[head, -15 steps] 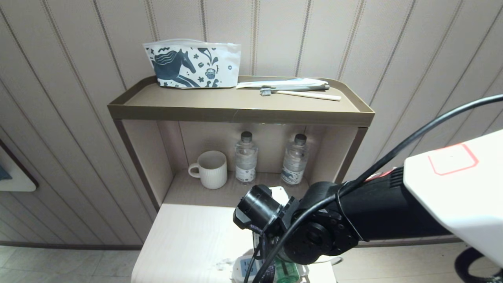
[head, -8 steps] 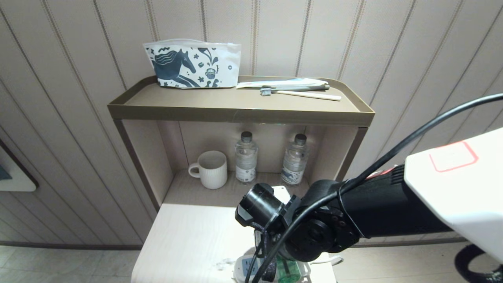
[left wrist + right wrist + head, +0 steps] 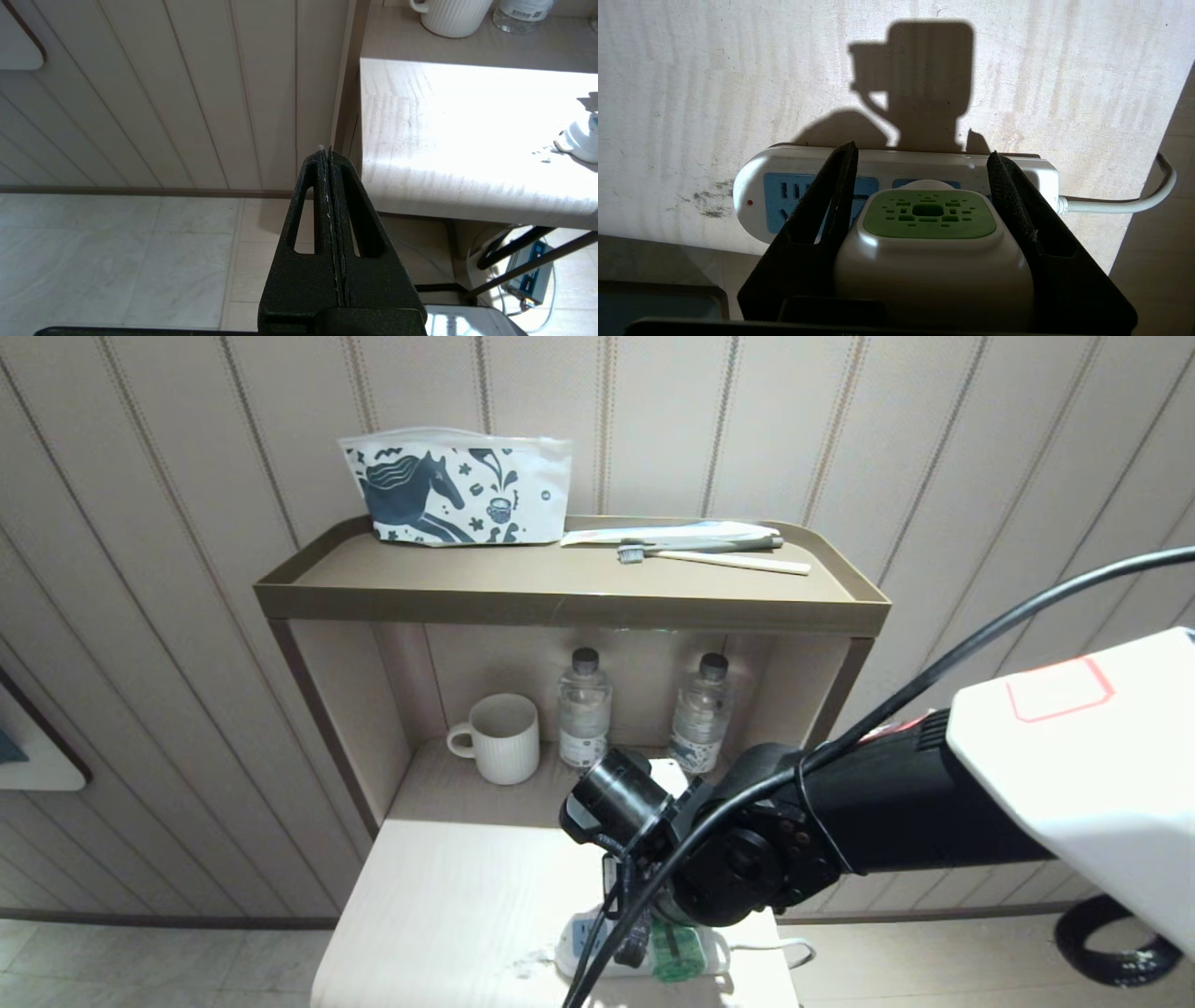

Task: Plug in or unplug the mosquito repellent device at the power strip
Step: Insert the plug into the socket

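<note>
While the right gripper (image 3: 924,205) clasps the device (image 3: 931,254) between its two black textured fingers (image 3: 822,219), one on each side of the white head, the jaws stand about half apart, set to the head's width. Device: smooth white rounded-square plastic head, matte green top patch pierced with small slots; clear green bottle (image 3: 676,952) visible in the head view. It sits over the strip (image 3: 887,172), at a light-blue socket face; whether the pins are seated cannot be told. Strip: flat white glossy oblong, rounded ends, small red dot at one end, white cord (image 3: 1125,198) leaving the other; it lies at the table's (image 3: 467,887) front edge, toward its right corner. Table: pale wood grain, a dark scuff beside the strip. Left gripper (image 3: 329,158): black, fingers pressed together, empty, off the table's left edge above tiled floor (image 3: 117,261).
</note>
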Controlling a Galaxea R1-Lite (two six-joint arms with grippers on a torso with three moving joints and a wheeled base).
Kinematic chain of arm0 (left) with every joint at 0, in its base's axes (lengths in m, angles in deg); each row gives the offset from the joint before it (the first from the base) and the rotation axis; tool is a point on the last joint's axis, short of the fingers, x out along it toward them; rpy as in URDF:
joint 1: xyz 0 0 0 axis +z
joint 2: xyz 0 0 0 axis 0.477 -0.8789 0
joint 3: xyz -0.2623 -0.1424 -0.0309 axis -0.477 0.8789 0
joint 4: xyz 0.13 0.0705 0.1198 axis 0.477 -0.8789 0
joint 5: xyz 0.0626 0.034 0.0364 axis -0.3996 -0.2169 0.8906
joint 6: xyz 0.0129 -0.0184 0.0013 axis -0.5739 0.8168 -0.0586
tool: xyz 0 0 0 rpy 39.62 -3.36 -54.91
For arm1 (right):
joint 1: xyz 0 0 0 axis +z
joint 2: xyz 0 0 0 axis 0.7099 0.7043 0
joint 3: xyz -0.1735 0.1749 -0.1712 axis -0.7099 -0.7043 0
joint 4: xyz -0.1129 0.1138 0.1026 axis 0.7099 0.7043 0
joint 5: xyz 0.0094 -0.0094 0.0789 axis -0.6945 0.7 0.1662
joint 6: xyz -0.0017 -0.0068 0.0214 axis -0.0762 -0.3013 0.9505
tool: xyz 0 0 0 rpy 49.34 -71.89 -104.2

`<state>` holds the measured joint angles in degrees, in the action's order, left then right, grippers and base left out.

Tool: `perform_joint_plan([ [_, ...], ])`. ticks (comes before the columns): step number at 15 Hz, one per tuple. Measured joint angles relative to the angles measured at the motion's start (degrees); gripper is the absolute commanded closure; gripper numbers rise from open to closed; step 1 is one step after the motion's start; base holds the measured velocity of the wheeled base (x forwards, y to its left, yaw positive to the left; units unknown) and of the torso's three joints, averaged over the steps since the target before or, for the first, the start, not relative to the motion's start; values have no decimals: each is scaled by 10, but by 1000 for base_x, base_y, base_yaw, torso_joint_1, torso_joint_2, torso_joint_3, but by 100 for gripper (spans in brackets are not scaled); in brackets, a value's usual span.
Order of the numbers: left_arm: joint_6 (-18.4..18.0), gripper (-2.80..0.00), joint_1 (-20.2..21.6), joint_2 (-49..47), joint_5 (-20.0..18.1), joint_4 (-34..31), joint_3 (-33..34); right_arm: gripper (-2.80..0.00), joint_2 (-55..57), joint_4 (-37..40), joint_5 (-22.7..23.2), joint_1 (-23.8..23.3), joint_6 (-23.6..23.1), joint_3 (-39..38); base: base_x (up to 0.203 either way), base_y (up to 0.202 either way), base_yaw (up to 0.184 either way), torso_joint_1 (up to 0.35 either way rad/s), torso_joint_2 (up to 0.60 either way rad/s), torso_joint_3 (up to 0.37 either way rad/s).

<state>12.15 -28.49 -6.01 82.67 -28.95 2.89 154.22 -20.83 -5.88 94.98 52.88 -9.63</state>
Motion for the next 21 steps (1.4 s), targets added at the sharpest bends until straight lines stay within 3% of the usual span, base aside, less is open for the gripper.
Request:
perform_joint_plan([
  [21,0,0,0,0,0,0,0,0,-4,-60,0,-24,36,-88,0,0,0,0,0,0],
])
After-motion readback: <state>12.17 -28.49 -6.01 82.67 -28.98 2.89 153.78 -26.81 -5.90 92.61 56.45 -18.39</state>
